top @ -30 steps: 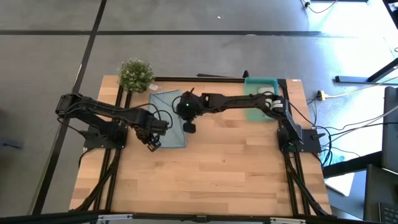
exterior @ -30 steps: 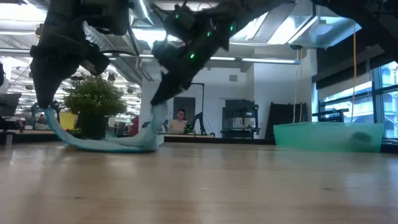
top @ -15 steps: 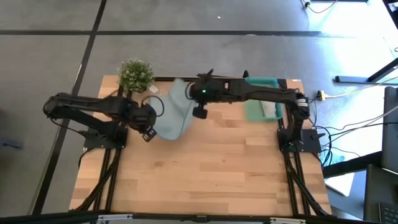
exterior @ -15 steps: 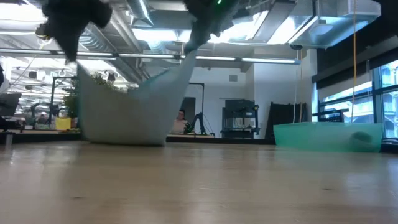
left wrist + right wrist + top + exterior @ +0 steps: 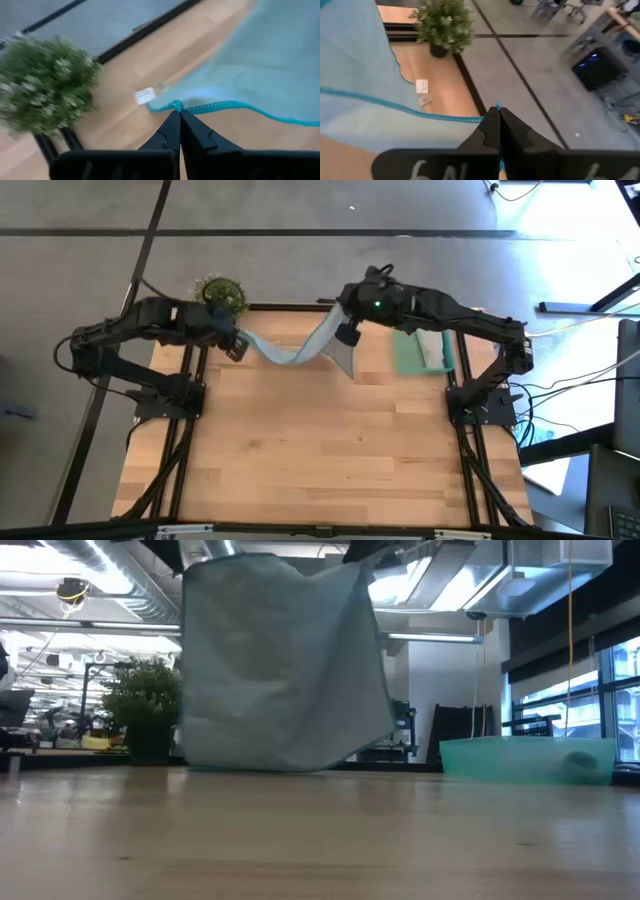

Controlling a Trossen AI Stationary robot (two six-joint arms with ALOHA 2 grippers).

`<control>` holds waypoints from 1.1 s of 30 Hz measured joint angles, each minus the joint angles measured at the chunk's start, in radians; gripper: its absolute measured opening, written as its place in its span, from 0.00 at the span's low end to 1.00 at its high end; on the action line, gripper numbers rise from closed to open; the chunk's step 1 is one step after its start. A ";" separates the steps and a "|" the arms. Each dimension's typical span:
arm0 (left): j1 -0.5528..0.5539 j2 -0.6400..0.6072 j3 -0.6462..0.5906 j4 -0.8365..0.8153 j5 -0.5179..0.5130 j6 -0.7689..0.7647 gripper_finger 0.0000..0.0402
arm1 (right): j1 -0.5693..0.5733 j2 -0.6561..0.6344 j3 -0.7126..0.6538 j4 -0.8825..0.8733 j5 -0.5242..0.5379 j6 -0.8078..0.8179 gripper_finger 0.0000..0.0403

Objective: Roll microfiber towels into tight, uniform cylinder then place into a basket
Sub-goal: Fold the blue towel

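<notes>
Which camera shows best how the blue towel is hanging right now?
The low view: the blue towel hangs as a full sheet, its bottom edge near the table. The high view shows only a sagging strip; each wrist view shows just a pinched corner.

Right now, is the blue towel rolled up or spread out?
Spread out, not rolled: the blue towel hangs as a sheet between the left claw and right claw, each shut on a corner.

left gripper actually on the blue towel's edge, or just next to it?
Touching. In the left wrist view the left gripper is shut on the stitched corner of the blue towel, whose hem runs out from between the fingertips.
</notes>
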 joint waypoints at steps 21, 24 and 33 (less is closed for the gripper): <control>0.375 0.098 0.054 0.262 0.061 0.398 0.00 | -0.191 -0.029 -0.002 -0.143 -0.004 -0.048 0.00; 0.339 0.102 0.054 0.184 0.108 0.375 0.00 | -0.161 -0.031 -0.007 -0.220 -0.049 0.015 0.00; 0.165 0.116 0.010 -0.078 0.215 0.157 0.00 | -0.010 -0.031 -0.177 -0.357 -0.088 0.248 0.00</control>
